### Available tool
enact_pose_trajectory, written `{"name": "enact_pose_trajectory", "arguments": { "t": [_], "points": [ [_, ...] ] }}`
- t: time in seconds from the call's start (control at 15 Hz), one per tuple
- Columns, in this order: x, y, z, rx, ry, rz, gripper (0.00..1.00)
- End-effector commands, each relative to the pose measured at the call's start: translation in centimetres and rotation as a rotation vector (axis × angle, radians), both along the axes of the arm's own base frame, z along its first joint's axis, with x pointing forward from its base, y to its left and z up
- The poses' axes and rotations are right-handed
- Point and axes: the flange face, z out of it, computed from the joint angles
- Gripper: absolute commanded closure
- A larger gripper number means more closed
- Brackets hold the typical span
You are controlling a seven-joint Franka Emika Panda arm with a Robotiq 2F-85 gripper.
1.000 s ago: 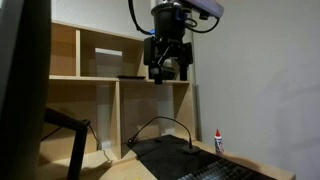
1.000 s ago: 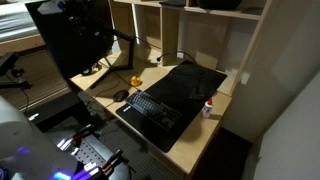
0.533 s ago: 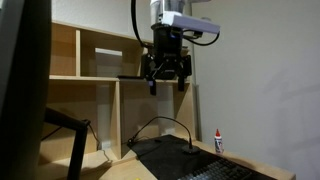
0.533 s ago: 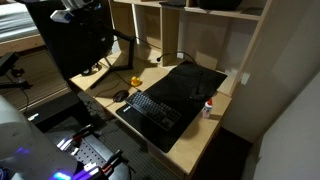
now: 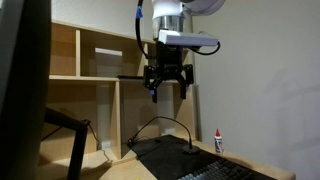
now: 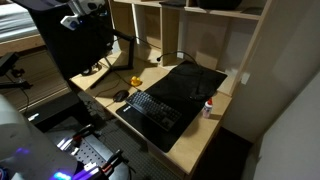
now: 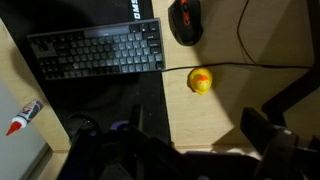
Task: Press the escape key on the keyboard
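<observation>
The black keyboard (image 7: 95, 50) lies on a smooth dark mat (image 7: 110, 110) on the wooden desk. It also shows in both exterior views (image 6: 153, 110) (image 5: 228, 172). Its single keys can be told apart in the wrist view. My gripper (image 5: 168, 93) hangs high above the desk in front of the shelves, with its jaws open and empty. In the wrist view the gripper (image 7: 200, 140) is over bare wood beside the mat, with its dark fingers (image 7: 262, 130) spread wide, well off the keyboard.
A black mouse (image 7: 185, 18) with its cable and a small yellow toy (image 7: 201, 81) lie on the desk beside the keyboard. A small red-capped bottle (image 7: 22, 118) stands near the mat's other side (image 6: 208, 108). Wooden shelves (image 5: 100, 70) and a dark monitor (image 6: 75, 45) stand behind.
The gripper has come lower in front of the shelves and turned about its wrist. Its jaws stay open. Nothing on the desk has moved.
</observation>
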Motion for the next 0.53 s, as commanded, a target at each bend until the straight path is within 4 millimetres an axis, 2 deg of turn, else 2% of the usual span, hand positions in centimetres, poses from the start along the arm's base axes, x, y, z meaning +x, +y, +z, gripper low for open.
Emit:
{"name": "enact_pose_trajectory", "arguments": {
  "t": [0.0, 0.13, 0.33, 0.4, 0.47],
  "points": [
    [2.8, -1.1, -5.8, 0.041, 0.076, -0.078, 0.0],
    [4.3, -1.6, -8.5, 0.088, 0.063, -0.142, 0.0],
    [6.5, -2.7, -11.3, 0.129, 0.023, -0.235, 0.0],
    [6.7, -3.2, -12.0, 0.152, 0.031, -0.268, 0.0],
    [5.8, -2.6, -11.1, 0.128, 0.039, -0.221, 0.0]
  ]
}}
